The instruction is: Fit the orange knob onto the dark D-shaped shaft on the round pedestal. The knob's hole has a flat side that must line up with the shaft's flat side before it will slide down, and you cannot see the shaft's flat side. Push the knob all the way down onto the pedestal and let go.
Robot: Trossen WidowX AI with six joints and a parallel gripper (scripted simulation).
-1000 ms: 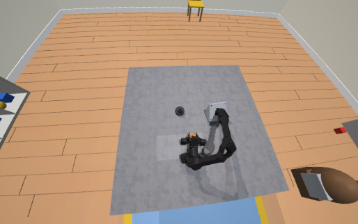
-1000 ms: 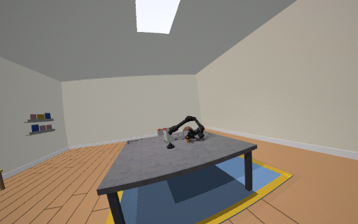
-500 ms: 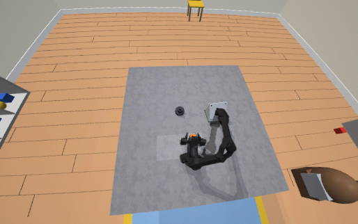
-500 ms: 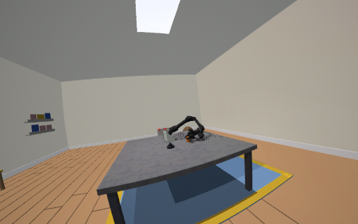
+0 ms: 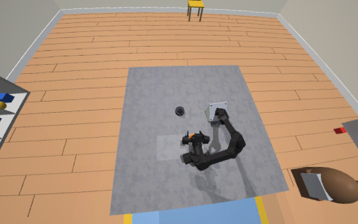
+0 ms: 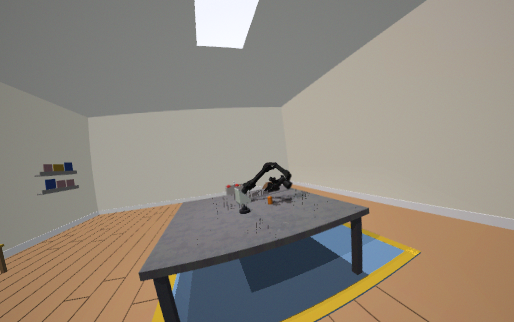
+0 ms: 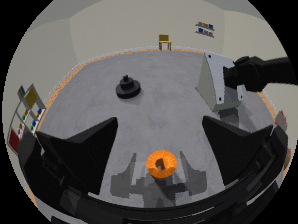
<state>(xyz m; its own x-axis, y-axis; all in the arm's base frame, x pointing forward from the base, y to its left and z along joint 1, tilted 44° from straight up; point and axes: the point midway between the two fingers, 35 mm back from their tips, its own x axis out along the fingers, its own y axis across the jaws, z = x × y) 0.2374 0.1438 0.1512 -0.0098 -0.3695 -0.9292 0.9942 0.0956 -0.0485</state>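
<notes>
The orange knob (image 7: 160, 163) stands on the grey table below my gripper, hole up; it also shows in the top view (image 5: 191, 135) and the exterior view (image 6: 270, 199). My gripper (image 7: 162, 120) is wide open above it, fingers well apart on either side, not touching it; the gripper is also in the top view (image 5: 195, 138). The dark round pedestal with its shaft (image 7: 128, 87) stands farther off on the table, to the left, seen also in the top view (image 5: 180, 111) and the exterior view (image 6: 244, 209). The shaft's flat side cannot be made out.
The arm's light grey base block (image 5: 216, 110) stands to the right of the pedestal. A lighter square patch (image 5: 170, 147) marks the table by the knob. A yellow stool (image 5: 195, 8) stands at the far wall.
</notes>
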